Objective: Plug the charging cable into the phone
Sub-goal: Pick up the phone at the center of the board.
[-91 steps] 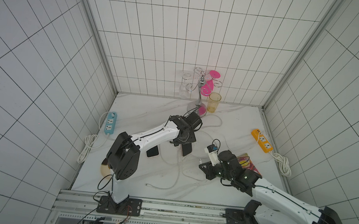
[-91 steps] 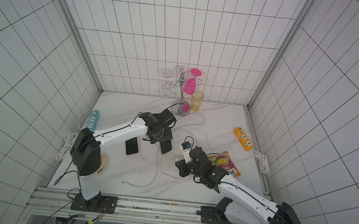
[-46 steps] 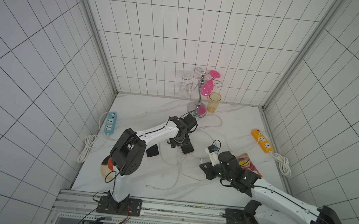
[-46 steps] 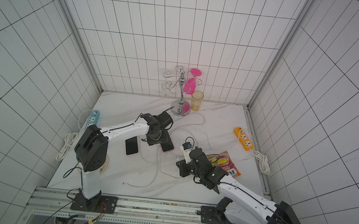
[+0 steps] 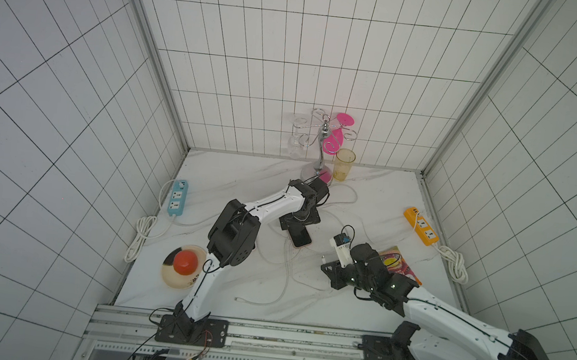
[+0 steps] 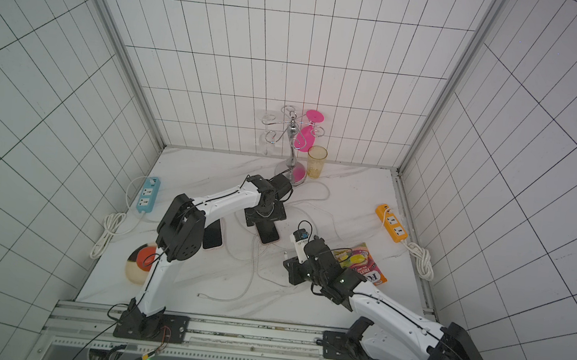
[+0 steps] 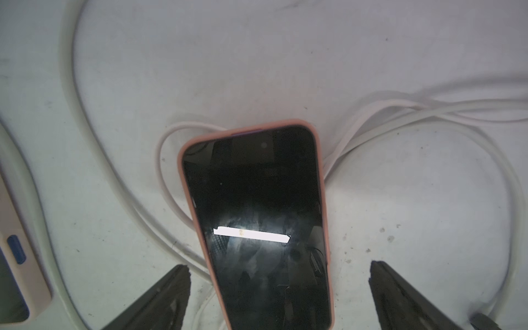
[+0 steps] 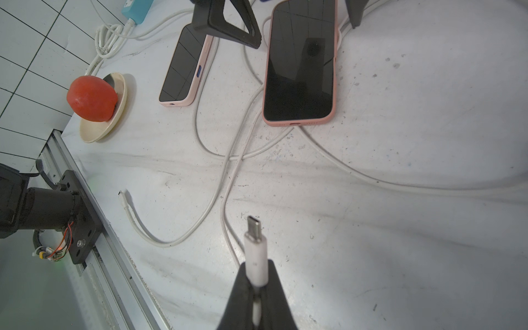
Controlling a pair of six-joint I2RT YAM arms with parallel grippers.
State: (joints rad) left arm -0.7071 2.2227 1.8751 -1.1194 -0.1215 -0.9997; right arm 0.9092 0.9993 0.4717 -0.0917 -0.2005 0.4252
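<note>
Pink-cased phone (image 8: 298,61) lies inside left gripper (image 7: 278,265), jaws open; right gripper (image 8: 256,264), jaws clamped on cable plug (image 8: 254,245), should approach port (image 8: 295,123) level, centred.

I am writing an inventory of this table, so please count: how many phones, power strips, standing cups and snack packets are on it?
Phones: 2 (darker pink phone, paler pink phone)
Power strips: 2 (blue power strip, orange power strip)
Standing cups: 1 (yellow cup)
Snack packets: 1 (snack packet)
Total: 6
</note>
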